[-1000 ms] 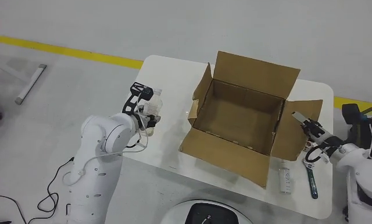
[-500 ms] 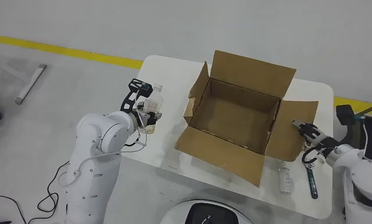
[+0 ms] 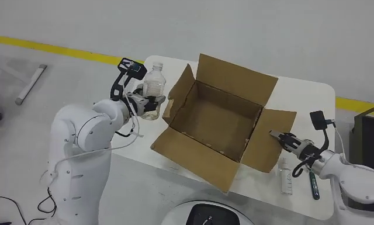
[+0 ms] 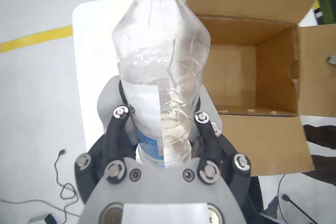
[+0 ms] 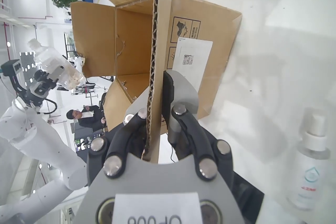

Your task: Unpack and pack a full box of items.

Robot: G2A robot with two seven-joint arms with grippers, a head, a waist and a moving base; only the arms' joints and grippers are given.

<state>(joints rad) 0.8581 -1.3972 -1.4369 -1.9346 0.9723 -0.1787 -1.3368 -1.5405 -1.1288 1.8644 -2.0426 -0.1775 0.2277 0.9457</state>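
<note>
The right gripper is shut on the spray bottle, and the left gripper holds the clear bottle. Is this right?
No. The right gripper is shut on the cardboard box's flap, as the right wrist view shows; the spray bottle lies on the table. The rest is correct.

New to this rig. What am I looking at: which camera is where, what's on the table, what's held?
It is a two-armed robot at a white table. One picture looks down from above the arms; the other two come from a camera on each wrist. An open cardboard box, seemingly empty, stands on the table, with a small spray bottle beside it. The left gripper holds a clear plastic bottle in the air beside the box. The right gripper is clamped on one box flap.
</note>
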